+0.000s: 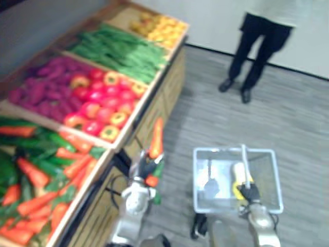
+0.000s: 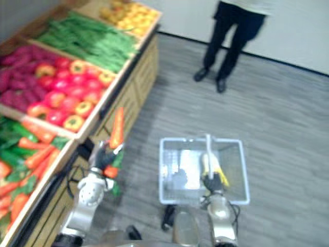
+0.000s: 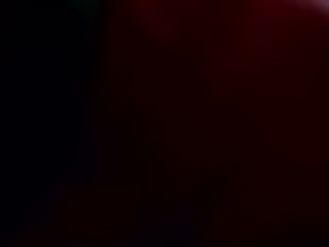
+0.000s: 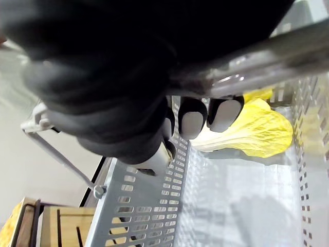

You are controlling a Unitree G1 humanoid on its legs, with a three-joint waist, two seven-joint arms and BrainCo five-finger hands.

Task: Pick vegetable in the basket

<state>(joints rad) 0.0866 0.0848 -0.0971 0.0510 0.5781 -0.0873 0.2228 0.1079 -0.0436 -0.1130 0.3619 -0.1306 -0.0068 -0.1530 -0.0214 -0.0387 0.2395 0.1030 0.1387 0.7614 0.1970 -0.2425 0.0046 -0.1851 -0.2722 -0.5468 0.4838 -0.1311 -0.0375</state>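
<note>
My left hand (image 1: 145,169) has its fingers curled round the carrot (image 1: 156,138), upright at nine o'clock of the basket (image 1: 196,177) whose handle (image 1: 243,157) my right hand (image 1: 250,193) clasps, so next, I judge, it goes toward three o'clock over the rim.

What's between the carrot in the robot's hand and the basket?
Just bare grey floor separates the carrot from the basket, seen in the left eye view.
</note>
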